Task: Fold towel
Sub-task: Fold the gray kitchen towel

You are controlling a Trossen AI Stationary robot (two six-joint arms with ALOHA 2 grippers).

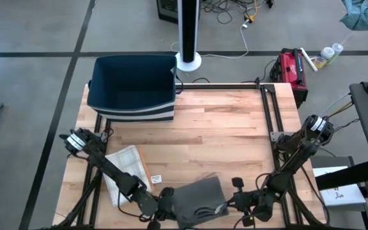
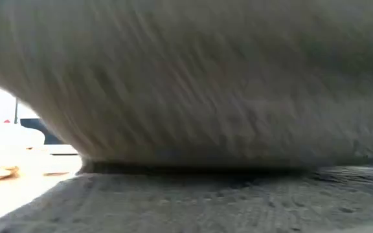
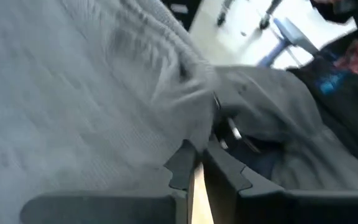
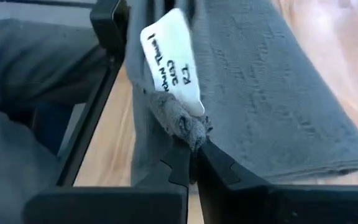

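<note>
floor (image 1: 30, 38): grey concrete, dark seams | white post (image 1: 188, 32) | red toolbox (image 1: 291, 69)

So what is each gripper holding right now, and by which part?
Right gripper: shut on a bunched corner of the grey terry towel, beside its white handwritten tag. Left gripper: at the towel's opposite edge; whether it grips cannot be told.

Light: even, bright overhead | Glare: low view blown white at 9 o'clock | Blur: grey terry-cloth towel (image 2: 193, 84) smeared, filling low view; left wrist view motion-blurred | Sharp: white handwritten tag (image 4: 174, 56)
</note>
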